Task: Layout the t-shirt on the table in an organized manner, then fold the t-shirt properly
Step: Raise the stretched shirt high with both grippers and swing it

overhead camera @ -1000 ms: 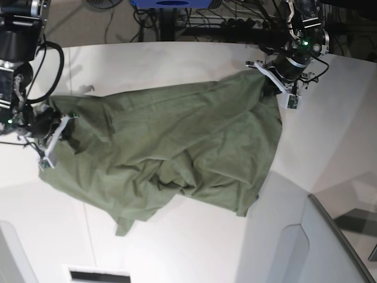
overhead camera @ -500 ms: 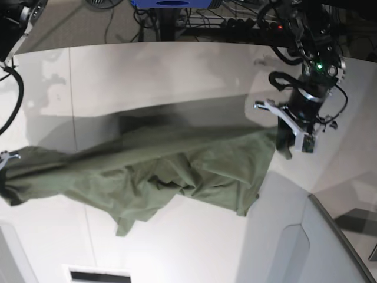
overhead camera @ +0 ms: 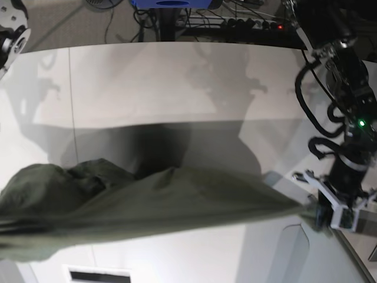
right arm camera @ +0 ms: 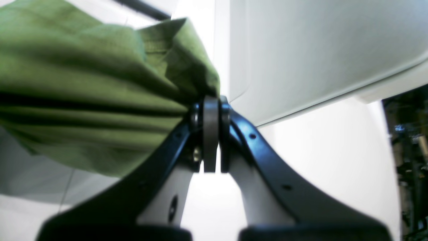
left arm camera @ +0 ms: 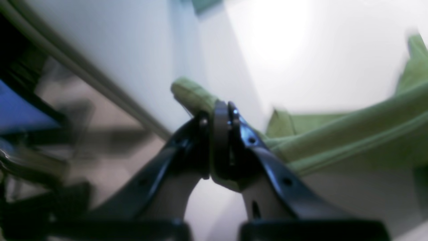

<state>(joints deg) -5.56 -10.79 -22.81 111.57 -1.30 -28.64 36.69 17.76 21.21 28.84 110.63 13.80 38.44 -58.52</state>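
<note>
Left hand point(left arm camera: 220, 134) is clamped on a rolled edge of the t-shirt point(left arm camera: 351, 140); right hand point(right arm camera: 211, 134) pinches another bunched corner. Only the base view shows the cloth point(overhead camera: 147, 206) stretched taut between them, lifted above the white bench point(overhead camera: 177, 82), shadow beneath.

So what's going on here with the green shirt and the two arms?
A two-armed robot is holding the t-shirt stretched between its grippers above the table. The left gripper is shut on one edge of the cloth, and the right gripper is shut on a bunched edge at the other end. In the base view the shirt hangs as a taut band near the table's front, casting a shadow on it. It is not laid flat yet and no fold has been made.
</note>
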